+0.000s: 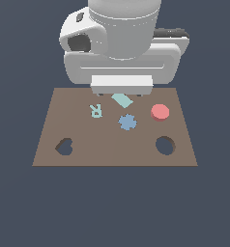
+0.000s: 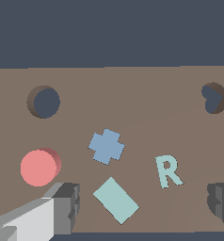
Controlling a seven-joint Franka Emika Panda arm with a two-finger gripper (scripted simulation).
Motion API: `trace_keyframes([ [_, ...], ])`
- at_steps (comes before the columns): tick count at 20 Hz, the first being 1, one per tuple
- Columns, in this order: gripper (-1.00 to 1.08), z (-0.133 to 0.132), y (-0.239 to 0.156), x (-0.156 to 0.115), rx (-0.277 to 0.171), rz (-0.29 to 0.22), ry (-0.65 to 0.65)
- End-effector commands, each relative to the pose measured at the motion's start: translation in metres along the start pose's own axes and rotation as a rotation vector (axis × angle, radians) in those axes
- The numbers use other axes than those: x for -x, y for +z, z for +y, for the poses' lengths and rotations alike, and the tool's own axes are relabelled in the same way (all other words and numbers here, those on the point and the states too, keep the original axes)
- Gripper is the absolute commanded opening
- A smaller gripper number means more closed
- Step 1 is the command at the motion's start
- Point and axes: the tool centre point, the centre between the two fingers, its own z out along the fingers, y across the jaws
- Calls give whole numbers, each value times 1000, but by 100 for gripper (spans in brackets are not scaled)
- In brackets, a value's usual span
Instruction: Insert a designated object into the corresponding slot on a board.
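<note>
The salmon-red disc lies flat on the brown board, toward the exterior view's right. The round slot is a dark hole nearer the board's front edge, just in front of the disc. My gripper hangs open above the board's far edge, over the teal rectangle, with nothing between its fingers. One finger stands close beside the disc without touching it. In the exterior view the white hand hides the fingers.
A teal rectangle, a blue cross-shaped piece and a pale teal letter R lie on the board. A heart-shaped hole sits at the front on the exterior view's left.
</note>
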Motion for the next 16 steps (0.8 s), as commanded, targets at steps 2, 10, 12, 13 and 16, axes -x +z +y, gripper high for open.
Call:
trace_keyframes([
  [2,100,0,0,0,0,0,0],
  [10,100,-11,10,6,1,-1,34],
  [12,100,-17,15,8,2,-2,51],
  [13,100,-20,18,9,2,-3,61],
  [16,100,-31,28,14,3,-4,94],
])
